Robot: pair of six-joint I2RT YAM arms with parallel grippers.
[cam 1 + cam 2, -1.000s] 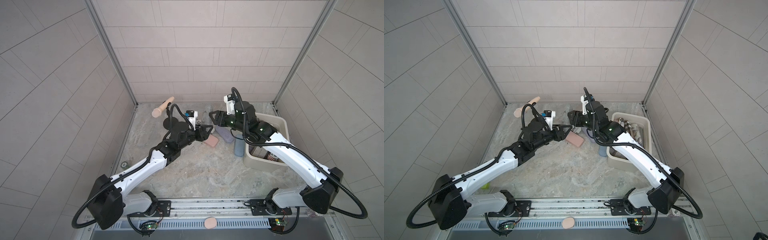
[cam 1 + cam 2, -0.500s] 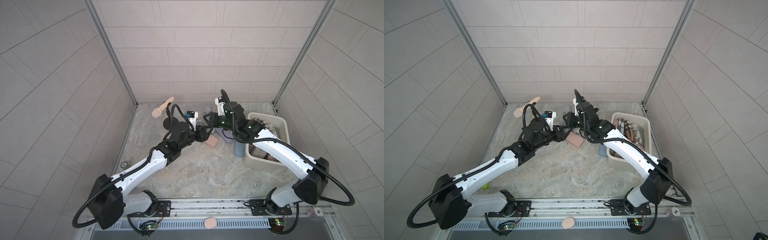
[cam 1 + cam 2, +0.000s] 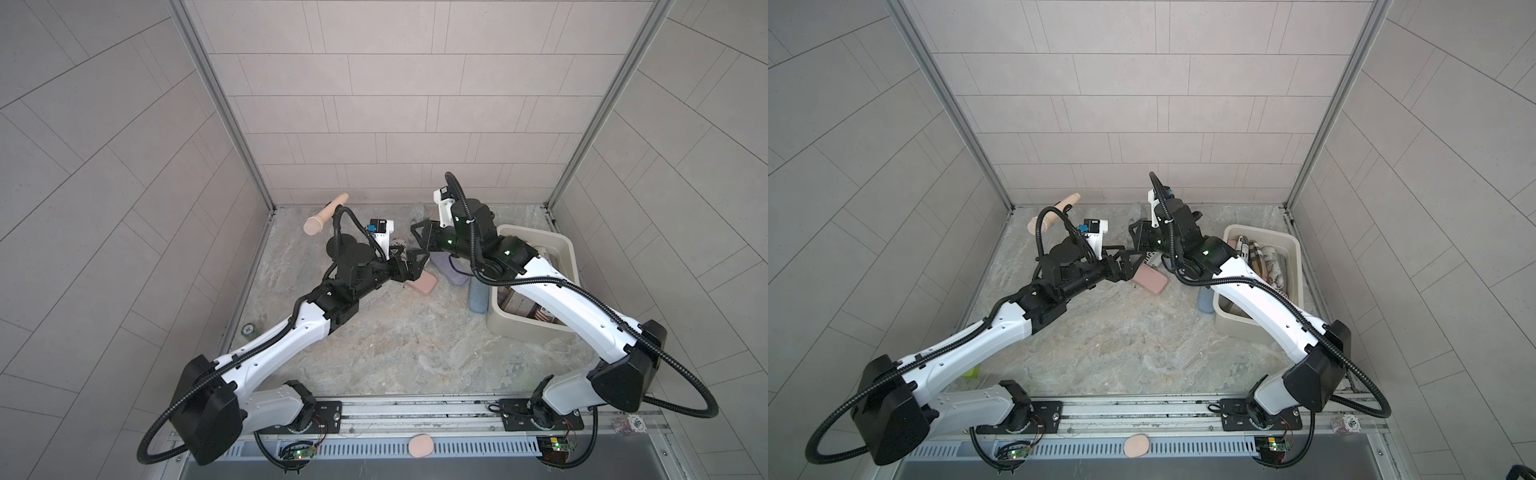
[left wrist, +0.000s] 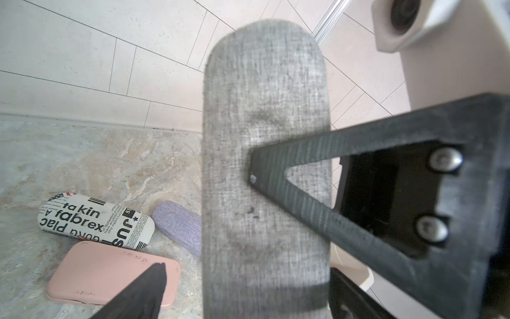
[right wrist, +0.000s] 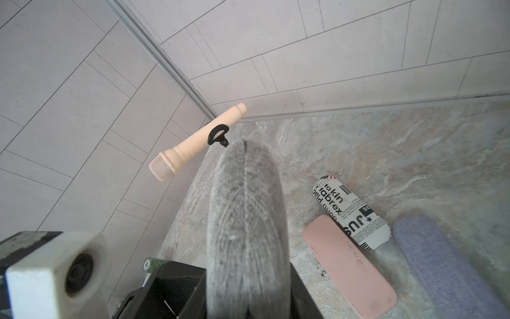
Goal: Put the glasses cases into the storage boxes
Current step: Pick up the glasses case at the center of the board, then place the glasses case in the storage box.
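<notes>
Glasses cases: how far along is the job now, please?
Done: several cases lie in the tub. In hand: the right gripper grips the grey case; the left gripper is open. Left: pink case, newspaper-print case, lavender case and light blue case, all outside the tub.

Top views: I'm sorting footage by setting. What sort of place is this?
Likely a robot test cell, not a home: tiled walls on aluminium corner posts box in a marble-look tabletop, and the left arm and right arm are mounted on a rail at its front edge.
</notes>
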